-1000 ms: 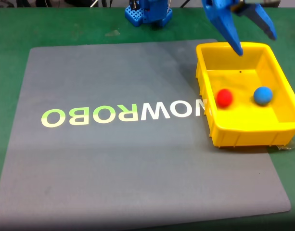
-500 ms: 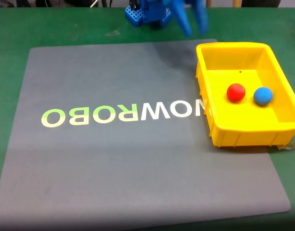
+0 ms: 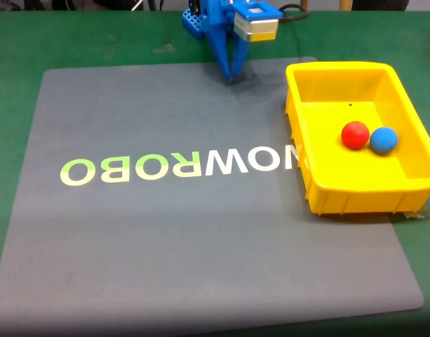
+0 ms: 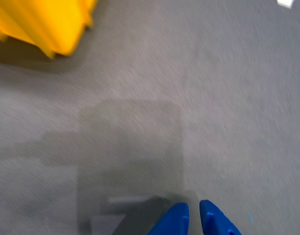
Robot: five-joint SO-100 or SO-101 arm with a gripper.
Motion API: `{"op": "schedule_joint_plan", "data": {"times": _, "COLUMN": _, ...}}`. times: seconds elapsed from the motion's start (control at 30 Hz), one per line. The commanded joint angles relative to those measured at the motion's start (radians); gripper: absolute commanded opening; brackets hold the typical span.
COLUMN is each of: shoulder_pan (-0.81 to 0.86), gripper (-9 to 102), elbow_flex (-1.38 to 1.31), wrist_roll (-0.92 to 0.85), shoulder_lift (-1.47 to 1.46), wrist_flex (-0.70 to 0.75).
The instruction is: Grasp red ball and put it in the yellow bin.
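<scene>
Fixed view: I'm watching the ball (image 3: 355,135) rolling right inside the bin (image 3: 341,70) until it is touching the blue ball (image 3: 384,140). My fingers (image 3: 231,76), nearly closed and empty, are swinging back over the mat (image 3: 165,232); delivery looks finished.

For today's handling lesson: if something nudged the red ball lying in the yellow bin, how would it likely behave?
The red ball is a plain sphere, so it would probably roll freely. It touches the blue ball, so a push would likely knock that too. The yellow bin has raised walls, which should keep both inside.
</scene>
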Motion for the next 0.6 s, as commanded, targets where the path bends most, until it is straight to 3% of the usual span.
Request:
{"op": "schedule_joint_plan", "data": {"times": 0.0, "shoulder_pan": 0.031, "gripper": 0, "elbow_flex": 0.031, "wrist_roll": 0.000, "shoulder_lift": 0.038, "wrist_flex": 0.083}}
{"op": "schedule_joint_plan", "data": {"times": 0.23, "shoulder_pan": 0.031, "gripper": 0, "elbow_flex": 0.031, "wrist_roll": 0.029, "shoulder_lift": 0.069, "wrist_flex": 0.242}}
{"op": "schedule_joint_plan", "data": {"times": 0.57, "shoulder_pan": 0.048, "gripper": 0, "elbow_flex": 0.031, "wrist_roll": 0.055, "shoulder_lift": 0.069, "wrist_flex": 0.252}}
